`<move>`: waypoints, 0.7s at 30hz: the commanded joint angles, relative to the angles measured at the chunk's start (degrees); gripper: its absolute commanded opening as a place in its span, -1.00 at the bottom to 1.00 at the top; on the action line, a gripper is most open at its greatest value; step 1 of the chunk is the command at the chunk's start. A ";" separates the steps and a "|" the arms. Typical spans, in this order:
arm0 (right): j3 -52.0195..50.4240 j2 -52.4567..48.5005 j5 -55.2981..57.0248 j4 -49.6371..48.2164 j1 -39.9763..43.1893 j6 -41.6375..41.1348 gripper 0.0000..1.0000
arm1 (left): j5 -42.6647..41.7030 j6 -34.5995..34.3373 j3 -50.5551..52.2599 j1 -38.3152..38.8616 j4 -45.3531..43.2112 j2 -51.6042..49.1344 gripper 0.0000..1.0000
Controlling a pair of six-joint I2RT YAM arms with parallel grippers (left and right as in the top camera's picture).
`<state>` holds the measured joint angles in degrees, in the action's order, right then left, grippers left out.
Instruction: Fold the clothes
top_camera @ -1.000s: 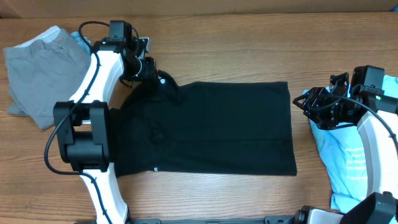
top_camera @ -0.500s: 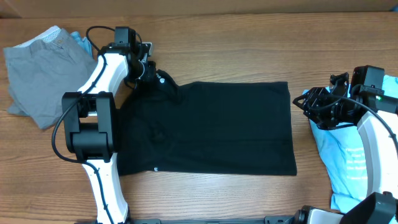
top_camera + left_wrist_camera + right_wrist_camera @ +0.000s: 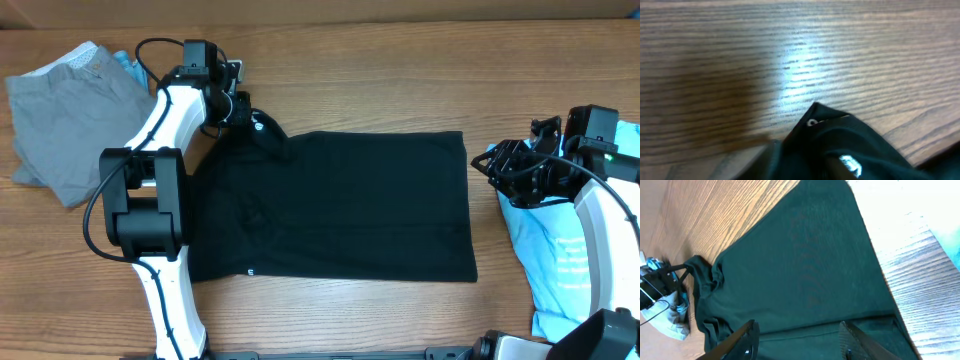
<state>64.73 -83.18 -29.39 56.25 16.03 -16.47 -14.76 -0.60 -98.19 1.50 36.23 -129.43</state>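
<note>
Left gripper (image 3: 250,117) has just clamped the T-shirt's (image 3: 350,205) corner, so folding can start; right gripper's (image 3: 797,327) jaws stand apart.

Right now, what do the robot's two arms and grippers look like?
Both arms have white links joined by chunky black joint blocks. The left arm has a thin black cable looping by its wrist, and the left gripper is black. The right arm shows a small green light near the wrist. The right gripper is black with two dark, flat fingers.
</note>
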 commanded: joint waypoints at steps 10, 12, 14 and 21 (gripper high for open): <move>1.22 1.07 5.18 -2.38 -0.26 -0.02 0.16 | -1.81 -1.73 -3.34 -1.09 2.56 0.42 -0.92; 1.22 1.03 5.16 -3.43 -0.26 -0.02 0.16 | -2.16 -2.82 -5.38 -2.16 4.87 1.11 -0.92; 1.22 0.85 5.16 -4.81 -0.26 -0.02 0.15 | -4.24 -2.84 -7.28 -3.34 6.54 2.08 -0.92; 1.22 -2.21 4.85 -14.14 -0.28 -1.77 -0.26 | -9.92 -2.82 -10.34 -5.33 9.27 4.76 -0.92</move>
<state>64.73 -83.66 -24.91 44.25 16.01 -17.19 -21.32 -2.85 -106.61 -3.70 44.91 -127.76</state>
